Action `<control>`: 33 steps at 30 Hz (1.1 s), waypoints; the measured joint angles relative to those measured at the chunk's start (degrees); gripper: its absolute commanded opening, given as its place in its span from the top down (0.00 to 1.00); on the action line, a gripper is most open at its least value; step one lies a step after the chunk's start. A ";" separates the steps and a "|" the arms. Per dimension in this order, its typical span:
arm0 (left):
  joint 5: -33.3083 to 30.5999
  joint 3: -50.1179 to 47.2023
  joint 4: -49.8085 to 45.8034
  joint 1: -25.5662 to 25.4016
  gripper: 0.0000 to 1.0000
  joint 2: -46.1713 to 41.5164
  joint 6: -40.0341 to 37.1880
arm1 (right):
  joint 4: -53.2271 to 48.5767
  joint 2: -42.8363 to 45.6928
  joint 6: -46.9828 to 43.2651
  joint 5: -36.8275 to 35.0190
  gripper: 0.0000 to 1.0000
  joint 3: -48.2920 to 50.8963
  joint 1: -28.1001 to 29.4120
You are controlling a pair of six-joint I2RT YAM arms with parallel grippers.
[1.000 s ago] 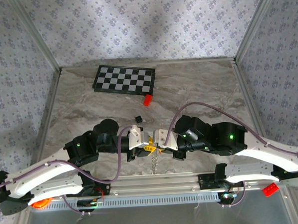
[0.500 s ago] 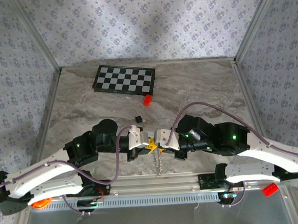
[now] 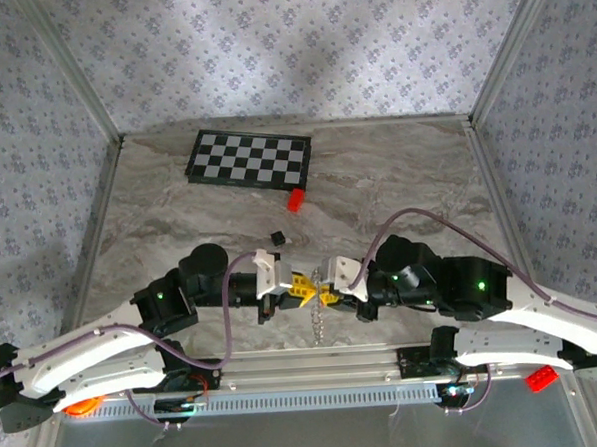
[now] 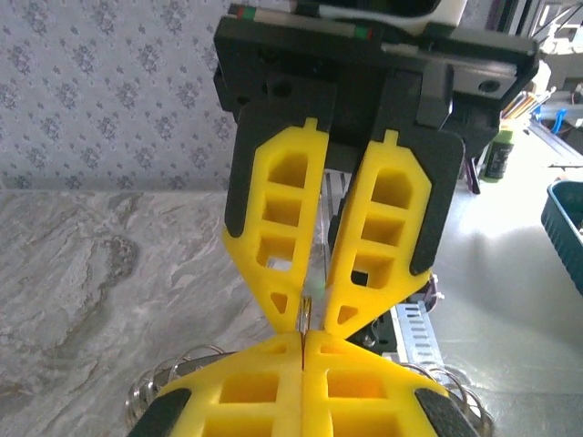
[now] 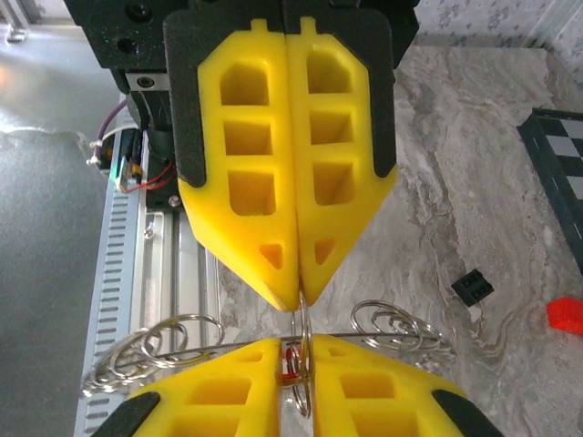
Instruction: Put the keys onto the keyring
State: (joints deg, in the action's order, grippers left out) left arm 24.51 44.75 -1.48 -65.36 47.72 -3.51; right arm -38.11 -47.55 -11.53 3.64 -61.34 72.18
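Observation:
My two grippers meet tip to tip over the table's near middle. The left gripper (image 3: 302, 289) (image 4: 302, 339) is shut, and its tips (image 5: 299, 293) pinch one thin ring of the keyring (image 5: 398, 330). The keyring is a silvery chain of wire loops that spreads to both sides and hangs down (image 3: 319, 325). The right gripper (image 3: 328, 294) (image 5: 296, 357) has its jaws a little apart. In that gap sit the small red keys (image 5: 290, 364) and the pinched ring, which runs on through it.
A bright red block (image 3: 295, 200) and a tiny black cube (image 3: 276, 237) lie behind the grippers. A checkerboard (image 3: 250, 158) lies at the back left. The slotted metal rail (image 3: 316, 363) runs along the near edge, right under the hanging chain. Patterned walls close in three sides.
Both grippers have risen slightly with the dangling chain. The left arm has barely moved sideways and the right arm has drawn back.

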 measured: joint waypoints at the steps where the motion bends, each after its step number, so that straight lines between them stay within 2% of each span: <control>1: 0.26 -0.17 0.98 0.00 1.00 -0.02 0.39 | 0.87 0.70 0.24 0.13 0.84 0.72 -0.13; 10: 2.19 -3.91 12.44 0.00 1.00 -0.09 4.90 | 9.20 7.80 2.14 4.00 0.87 6.58 -2.49; 17: 2.75 -5.38 17.66 0.00 1.00 0.00 7.17 | 11.19 8.66 3.15 6.84 0.99 7.21 -4.09; 19: 2.73 -5.51 18.27 0.00 1.00 0.11 7.30 | 11.37 8.68 3.06 7.28 1.00 7.21 -4.46; 23: 2.36 -5.49 18.16 0.00 1.00 0.74 7.23 | 10.56 8.72 2.99 7.74 1.00 7.21 -5.18; 26: 1.31 -5.42 16.50 0.00 0.90 0.81 6.43 | 9.60 8.55 2.95 7.72 1.00 7.19 -5.38; 29: -0.15 -4.39 11.98 0.00 0.84 0.81 4.66 | 7.93 7.32 2.89 7.26 1.00 6.62 -5.46; 33: -2.51 -1.25 4.79 -0.02 0.82 1.25 1.92 | 4.83 3.93 1.84 6.16 1.00 3.91 -5.46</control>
State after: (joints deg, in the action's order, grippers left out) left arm 22.00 43.51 3.31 -65.39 48.97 -1.58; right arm -33.28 -43.62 -9.69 9.80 -57.43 66.72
